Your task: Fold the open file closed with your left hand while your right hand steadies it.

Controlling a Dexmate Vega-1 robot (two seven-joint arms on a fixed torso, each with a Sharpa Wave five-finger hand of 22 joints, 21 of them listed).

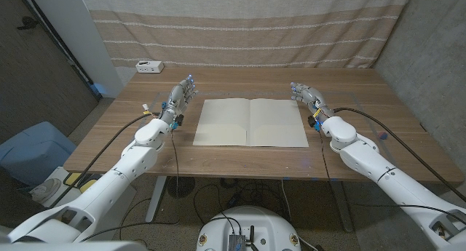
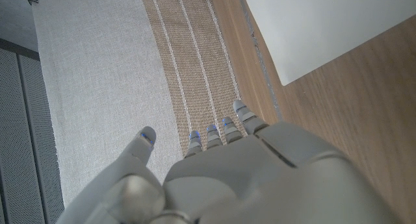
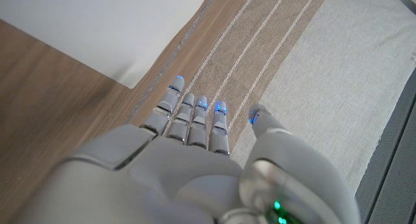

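Observation:
A cream file (image 1: pixel 250 122) lies open and flat in the middle of the wooden table (image 1: pixel 218 158), its fold running front to back. My left hand (image 1: pixel 179 98) stands to the left of the file, a short gap away, fingers straight and apart, holding nothing. My right hand (image 1: pixel 306 97) stands just off the file's right far corner, also with fingers extended and empty. In the left wrist view my left hand (image 2: pixel 227 172) points past a corner of the file (image 2: pixel 325 29). In the right wrist view my right hand (image 3: pixel 195 159) reaches beside a corner of the file (image 3: pixel 97 29).
A small white box (image 1: pixel 149 65) sits at the table's far left corner. A striped beige curtain (image 1: pixel 240 25) hangs behind the table. A blue bin (image 1: pixel 33 149) stands on the floor to the left.

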